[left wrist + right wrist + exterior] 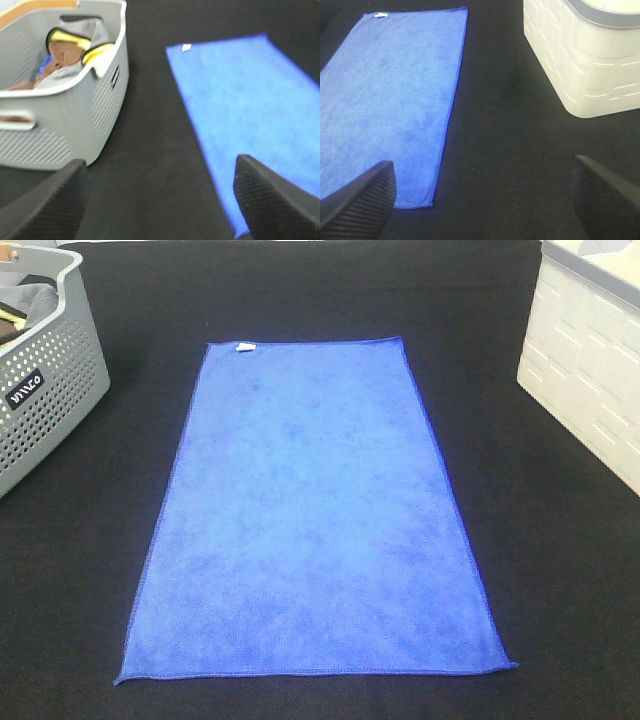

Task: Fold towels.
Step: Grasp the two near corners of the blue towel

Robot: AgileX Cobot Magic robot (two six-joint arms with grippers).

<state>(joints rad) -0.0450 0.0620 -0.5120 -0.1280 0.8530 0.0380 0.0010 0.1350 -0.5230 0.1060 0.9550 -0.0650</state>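
A blue towel (pixel 310 520) lies spread flat on the black table, long side running front to back, with a small white tag (pixel 245 346) at its far edge. It also shows in the left wrist view (pixel 250 95) and the right wrist view (pixel 385 95). No gripper shows in the exterior high view. My left gripper (pixel 160 200) is open and empty, over the black surface between the grey basket and the towel's left edge. My right gripper (pixel 485 195) is open and empty, over the black surface right of the towel's near right corner.
A grey perforated basket (pixel 45 390) holding several crumpled cloths (pixel 70 55) stands at the back left. A white bin (pixel 590 370) stands at the back right, also in the right wrist view (pixel 590 60). Black cloth (pixel 560 570) covers the table.
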